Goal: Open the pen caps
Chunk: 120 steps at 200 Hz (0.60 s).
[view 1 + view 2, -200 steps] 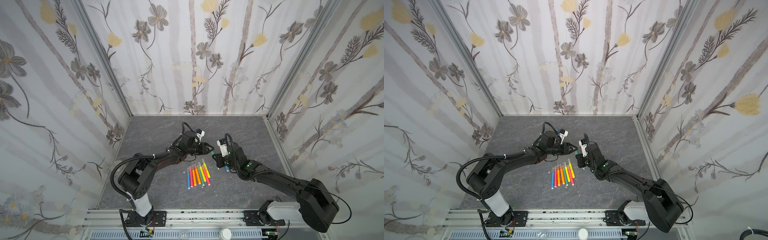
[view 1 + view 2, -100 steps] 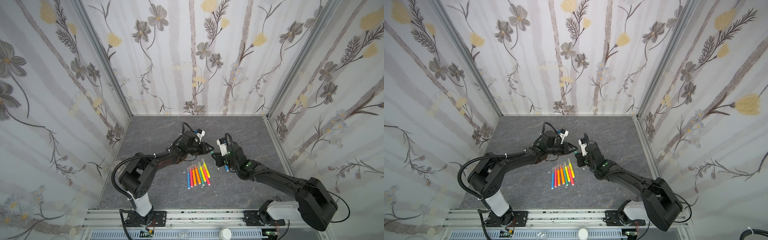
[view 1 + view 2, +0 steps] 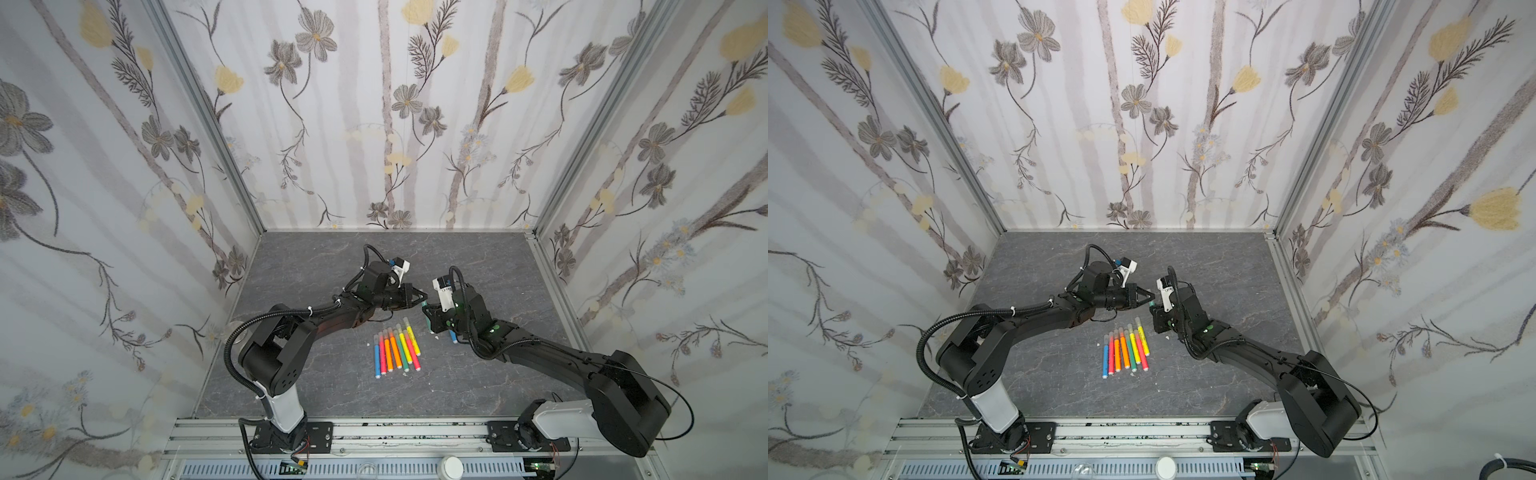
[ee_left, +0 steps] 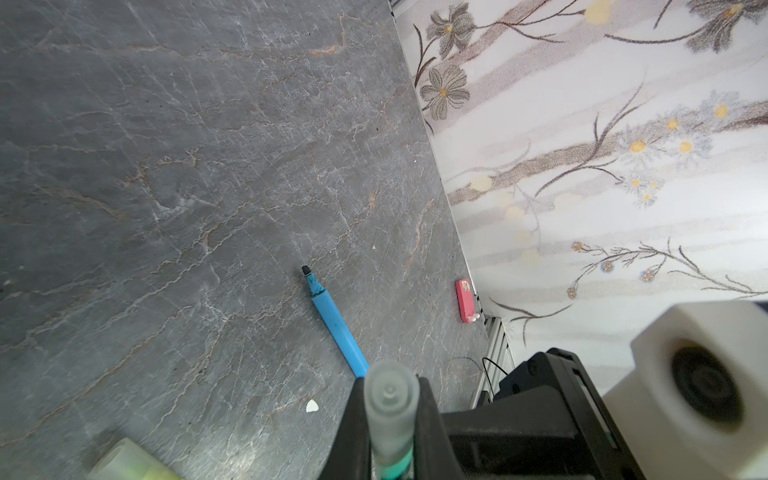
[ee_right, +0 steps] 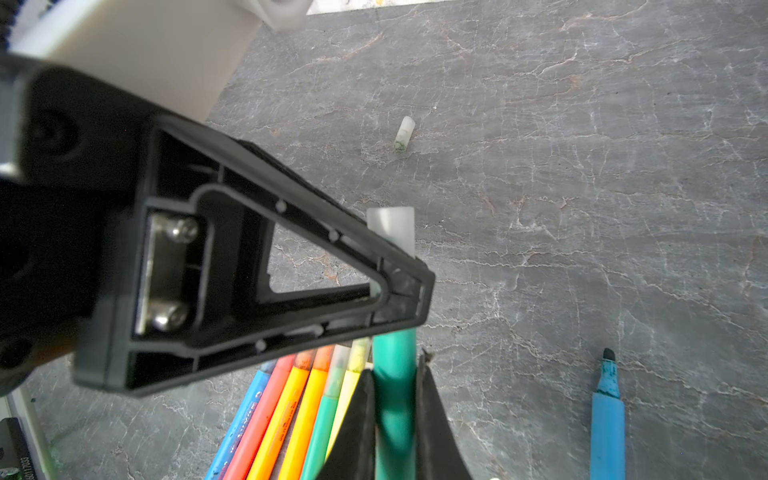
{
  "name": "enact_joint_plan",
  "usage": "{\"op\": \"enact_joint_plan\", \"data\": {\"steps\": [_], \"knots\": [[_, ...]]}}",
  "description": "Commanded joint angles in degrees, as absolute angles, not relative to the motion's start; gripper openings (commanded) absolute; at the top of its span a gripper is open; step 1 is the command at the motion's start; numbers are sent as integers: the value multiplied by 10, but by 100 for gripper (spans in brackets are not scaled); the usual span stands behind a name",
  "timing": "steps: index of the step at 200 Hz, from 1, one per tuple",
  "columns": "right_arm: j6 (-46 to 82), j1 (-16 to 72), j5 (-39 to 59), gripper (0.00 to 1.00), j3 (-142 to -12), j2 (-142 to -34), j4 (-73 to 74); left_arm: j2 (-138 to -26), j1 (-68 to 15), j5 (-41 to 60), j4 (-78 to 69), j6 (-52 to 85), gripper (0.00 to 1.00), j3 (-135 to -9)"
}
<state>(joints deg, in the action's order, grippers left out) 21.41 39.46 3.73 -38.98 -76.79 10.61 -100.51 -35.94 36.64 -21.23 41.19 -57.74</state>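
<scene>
The left gripper is clamping the whitish cap on the end of a green pen, while the right gripper is squeezing that pen's barrel. The two are meeting tip to tip above the grey tabletop. Just in front of them a row of capped pens is lying side by side. An uncapped blue pen is lying near the right gripper, and one loose cap is resting on its side, well apart from the row.
</scene>
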Motion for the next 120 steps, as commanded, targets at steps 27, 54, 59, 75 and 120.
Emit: {"op": "enact_joint_plan", "data": {"steps": [27, 54, 59, 75, 120], "knots": [[220, 395, 39, 31, -363, -767, 160, -1005, -359, 386, -260, 433, 0, -575], [222, 394, 41, 37, -337, -766, 220, -1001, -359, 386, -273, 446, 0, -571], [222, 394, 38, 36, -333, -766, 229, -1001, -359, 385, -274, 447, 0, -571], [221, 394, 32, 35, -324, -764, 255, -1000, -359, 384, -276, 450, 0, -571], [217, 395, 15, 23, -309, -753, 296, -1002, -359, 381, -288, 460, 0, -564]]}}
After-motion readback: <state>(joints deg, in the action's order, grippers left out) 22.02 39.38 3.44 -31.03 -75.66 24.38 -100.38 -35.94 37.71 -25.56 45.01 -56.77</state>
